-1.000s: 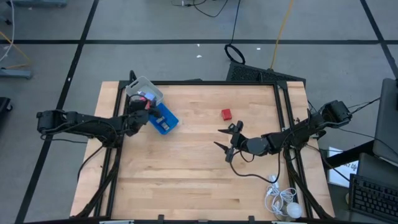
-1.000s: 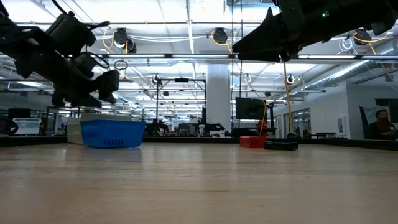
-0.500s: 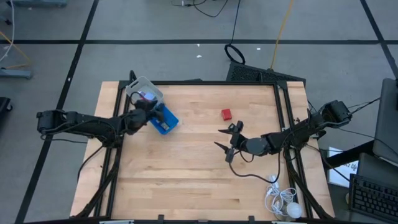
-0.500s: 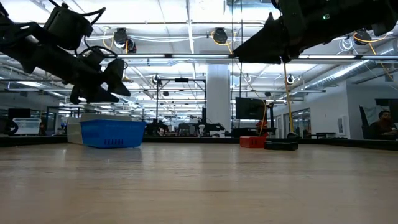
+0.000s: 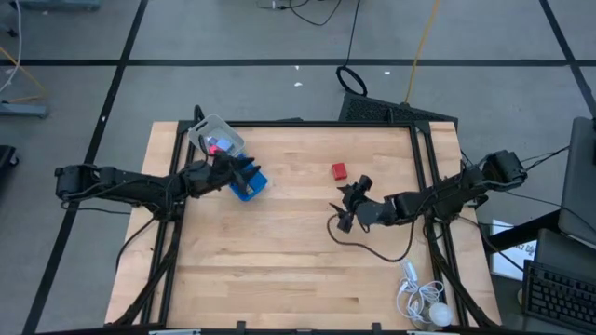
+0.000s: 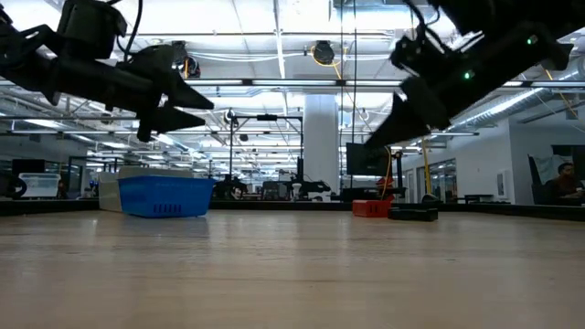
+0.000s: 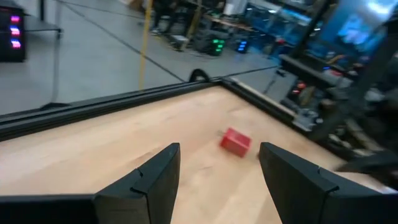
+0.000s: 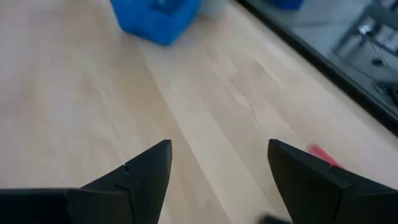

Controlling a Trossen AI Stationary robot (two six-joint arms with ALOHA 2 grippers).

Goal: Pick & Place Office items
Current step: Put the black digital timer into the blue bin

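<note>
One red block (image 5: 339, 170) lies flat on the wooden table, right of the middle toward the far edge; it also shows in the left wrist view (image 7: 235, 142) and the low view (image 6: 372, 208). My left gripper (image 5: 251, 172) hovers open and about level over the blue tray (image 5: 248, 185), pointing toward the red block. My right gripper (image 5: 343, 207) hangs open above the table just near of the red block (image 8: 323, 155), slanting down toward the table's left. Neither gripper holds anything.
A clear plastic box (image 5: 216, 138) with small pink pieces stands at the far left, touching the blue tray (image 6: 164, 195). A white corded gadget (image 5: 424, 303) lies at the near right corner. A black cable (image 5: 372, 249) hangs in a loop from my right arm above the table.
My left gripper has tipped up from pointing down into the blue tray to about level, rising a little and swinging toward the table's right. My right gripper has tipped farther down and sunk a little. Both stay open.
</note>
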